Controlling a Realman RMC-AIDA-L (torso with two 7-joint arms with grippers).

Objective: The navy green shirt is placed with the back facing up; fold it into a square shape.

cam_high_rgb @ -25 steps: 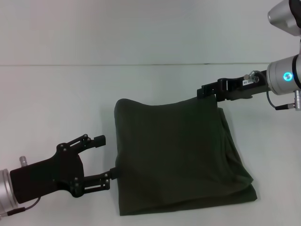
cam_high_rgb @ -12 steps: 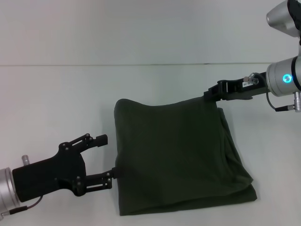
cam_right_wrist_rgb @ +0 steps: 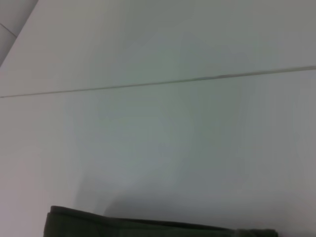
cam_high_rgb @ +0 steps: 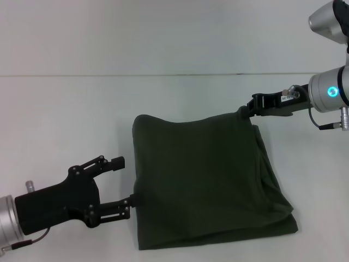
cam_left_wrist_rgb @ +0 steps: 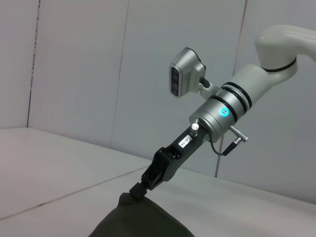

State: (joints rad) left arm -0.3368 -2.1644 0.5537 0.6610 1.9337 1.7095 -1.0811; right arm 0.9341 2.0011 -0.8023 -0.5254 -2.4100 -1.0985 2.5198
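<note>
The folded dark olive-green cotton shirt (cam_high_rgb: 210, 183) is laid on the white table (cam_high_rgb: 65, 109). Its far right corner is pinched by the right gripper (cam_high_rgb: 246, 111); the left gripper (cam_high_rgb: 123, 181), spread wide, is parked just beside its left edge, so that side's closer.

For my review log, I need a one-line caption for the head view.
Folded green shirt on a white table; open left gripper at its near-left edge, right gripper at its far-right corner.
</note>
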